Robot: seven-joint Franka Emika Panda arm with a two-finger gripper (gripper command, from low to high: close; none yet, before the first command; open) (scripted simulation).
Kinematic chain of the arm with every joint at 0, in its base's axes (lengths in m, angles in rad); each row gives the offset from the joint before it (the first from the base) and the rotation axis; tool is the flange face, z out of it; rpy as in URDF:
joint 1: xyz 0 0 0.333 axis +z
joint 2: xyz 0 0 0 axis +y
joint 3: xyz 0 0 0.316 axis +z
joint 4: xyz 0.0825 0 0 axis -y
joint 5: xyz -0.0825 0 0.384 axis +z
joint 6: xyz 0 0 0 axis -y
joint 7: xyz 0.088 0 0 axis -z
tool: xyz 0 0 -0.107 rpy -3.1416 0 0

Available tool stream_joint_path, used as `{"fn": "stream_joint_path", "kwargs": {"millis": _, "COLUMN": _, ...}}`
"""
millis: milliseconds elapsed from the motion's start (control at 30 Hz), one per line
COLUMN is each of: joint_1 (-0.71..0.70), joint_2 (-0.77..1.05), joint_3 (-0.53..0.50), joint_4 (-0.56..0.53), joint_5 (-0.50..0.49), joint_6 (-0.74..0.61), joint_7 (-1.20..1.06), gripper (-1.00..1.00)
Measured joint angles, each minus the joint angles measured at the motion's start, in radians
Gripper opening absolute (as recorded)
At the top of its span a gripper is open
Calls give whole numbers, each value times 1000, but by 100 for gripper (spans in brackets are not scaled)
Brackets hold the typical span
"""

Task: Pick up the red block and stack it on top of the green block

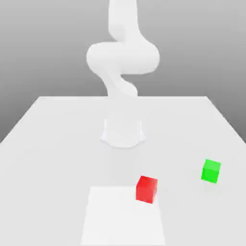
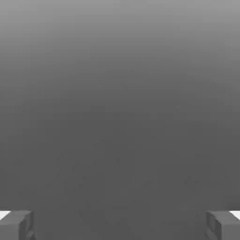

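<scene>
The red block (image 1: 146,189) is a small plain cube resting on the white table (image 1: 53,144), near the front in the exterior view. The green block (image 1: 211,170), a cube of the same size, stands apart from it toward the exterior view's right and slightly farther back. In the hand view my gripper (image 2: 120,226) is open: its two grey fingertips (image 2: 18,225) stand far apart with nothing between them, and only plain grey background lies beyond. Neither block touches the gripper.
The white arm's base (image 1: 122,132) stands at the middle of the table, behind both blocks, and the arm rises out of the top of the exterior view. A brighter white square patch (image 1: 120,218) marks the table's front, with the red block at its far right corner.
</scene>
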Motion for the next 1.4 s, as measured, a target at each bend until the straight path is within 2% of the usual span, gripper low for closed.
{"fn": "stream_joint_path", "kwargs": {"millis": 533, "joint_1": -18, "joint_2": 555, "joint_3": 190, "joint_4": -469, "joint_5": 50, "joint_6": 398, "joint_7": 394, "gripper": 0}}
{"fn": "stream_joint_path", "kwargs": {"millis": 667, "joint_1": -22, "joint_2": 752, "joint_3": 193, "joint_4": -511, "joint_5": -37, "joint_6": 548, "joint_7": 515, "gripper": 0}}
{"fn": "stream_joint_path", "kwargs": {"millis": 800, "joint_1": 55, "joint_2": 902, "joint_3": 86, "joint_4": -493, "joint_5": -164, "joint_6": 672, "joint_7": 611, "gripper": 0}}
{"fn": "stream_joint_path", "kwargs": {"millis": 833, "joint_1": 74, "joint_2": 927, "joint_3": 63, "joint_4": -490, "joint_5": -181, "joint_6": 693, "joint_7": 623, "gripper": -100}}
{"fn": "stream_joint_path", "kwargs": {"millis": 1067, "joint_1": 74, "joint_2": 928, "joint_3": 62, "joint_4": -490, "joint_5": -184, "joint_6": 695, "joint_7": 626, "gripper": -100}}
{"fn": "stream_joint_path", "kwargs": {"millis": 1267, "joint_1": 55, "joint_2": 733, "joint_3": 129, "joint_4": -519, "joint_5": -19, "joint_6": 533, "joint_7": 507, "gripper": -100}}
{"fn": "stream_joint_path", "kwargs": {"millis": 1400, "joint_1": 141, "joint_2": 648, "joint_3": 178, "joint_4": -515, "joint_5": 38, "joint_6": 445, "joint_7": 511, "gripper": -100}}
